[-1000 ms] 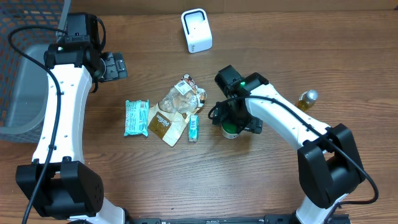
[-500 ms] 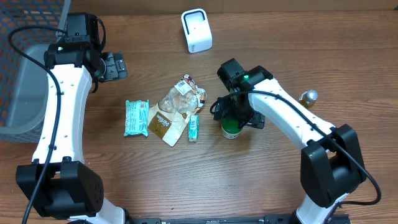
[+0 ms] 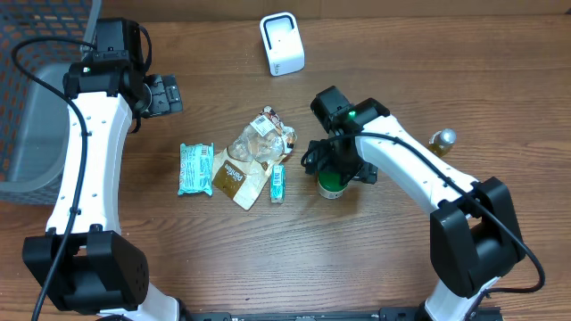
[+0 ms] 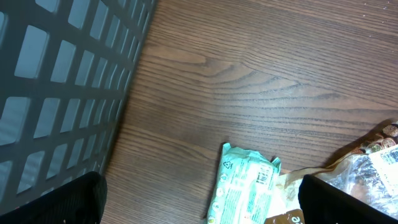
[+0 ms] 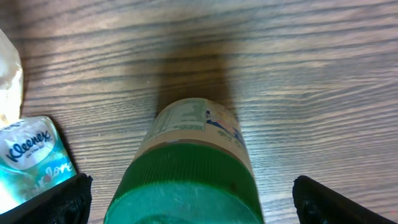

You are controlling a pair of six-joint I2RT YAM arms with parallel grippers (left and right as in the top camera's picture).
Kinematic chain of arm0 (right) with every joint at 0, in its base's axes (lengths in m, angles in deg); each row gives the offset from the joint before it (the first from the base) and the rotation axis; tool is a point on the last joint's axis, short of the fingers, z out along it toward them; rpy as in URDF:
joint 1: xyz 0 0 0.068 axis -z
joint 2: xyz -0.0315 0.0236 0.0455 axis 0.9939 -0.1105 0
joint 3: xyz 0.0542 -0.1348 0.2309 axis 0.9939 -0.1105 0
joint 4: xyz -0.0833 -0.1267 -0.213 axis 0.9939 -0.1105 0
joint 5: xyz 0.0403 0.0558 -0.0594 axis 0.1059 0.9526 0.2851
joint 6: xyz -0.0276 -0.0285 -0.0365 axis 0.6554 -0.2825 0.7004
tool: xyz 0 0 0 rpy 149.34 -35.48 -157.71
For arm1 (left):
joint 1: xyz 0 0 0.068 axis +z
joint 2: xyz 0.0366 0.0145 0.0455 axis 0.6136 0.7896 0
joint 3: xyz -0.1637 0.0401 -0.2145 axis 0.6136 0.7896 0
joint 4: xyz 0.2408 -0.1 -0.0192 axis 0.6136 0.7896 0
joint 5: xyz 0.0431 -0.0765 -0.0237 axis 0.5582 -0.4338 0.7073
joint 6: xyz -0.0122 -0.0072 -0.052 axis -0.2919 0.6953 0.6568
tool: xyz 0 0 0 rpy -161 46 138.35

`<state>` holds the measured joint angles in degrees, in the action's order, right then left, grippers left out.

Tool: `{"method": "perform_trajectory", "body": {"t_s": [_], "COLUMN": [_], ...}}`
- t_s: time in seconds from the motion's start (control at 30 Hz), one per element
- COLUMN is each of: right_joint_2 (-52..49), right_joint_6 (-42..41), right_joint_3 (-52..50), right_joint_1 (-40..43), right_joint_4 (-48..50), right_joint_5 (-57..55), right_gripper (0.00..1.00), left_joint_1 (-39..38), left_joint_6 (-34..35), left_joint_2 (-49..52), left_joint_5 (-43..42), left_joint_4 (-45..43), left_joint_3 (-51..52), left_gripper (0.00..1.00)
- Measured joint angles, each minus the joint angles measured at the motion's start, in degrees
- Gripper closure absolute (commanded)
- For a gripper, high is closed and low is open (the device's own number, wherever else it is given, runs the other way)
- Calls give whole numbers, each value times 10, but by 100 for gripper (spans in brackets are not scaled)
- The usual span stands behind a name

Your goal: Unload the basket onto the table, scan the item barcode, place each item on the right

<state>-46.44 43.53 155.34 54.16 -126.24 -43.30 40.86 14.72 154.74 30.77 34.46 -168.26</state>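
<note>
Right hand [image 3: 337, 169], fingers spread wide and holding nothing, poised over green-lidded jar [image 3: 331, 187] standing upright on bench [image 3: 268, 267], jar between its fingers. Kleenex packet [image 5: 31, 155] at jar's 9 o'clock; white scanner [image 3: 282, 43] at 11 o'clock. Left hand [image 3: 169, 94], wide open and empty, at 10 o'clock.

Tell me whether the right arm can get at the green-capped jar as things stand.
Probably yes. The right hand hangs open directly over the green-capped jar, with nothing between them. The Kleenex pack lies close on one side but apart from the jar, so it should not block a grasp.
</note>
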Motion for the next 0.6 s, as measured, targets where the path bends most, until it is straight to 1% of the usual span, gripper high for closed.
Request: {"method": "perform_trajectory", "body": {"t_s": [0.2, 0.6], "right_joint_2": [0, 0], "right_joint_6": [1, 2], "right_joint_3": [-22, -28], "right_joint_1": [-10, -10], "right_joint_4": [29, 36], "right_joint_5": [0, -19], "right_gripper": [0, 0], "left_joint_1": [0, 0], "left_joint_6": [0, 0], "left_joint_2": [0, 0], "left_joint_5": [0, 0], "left_joint_4": [0, 0], "left_joint_3": [0, 0], "left_gripper": [0, 0]}}
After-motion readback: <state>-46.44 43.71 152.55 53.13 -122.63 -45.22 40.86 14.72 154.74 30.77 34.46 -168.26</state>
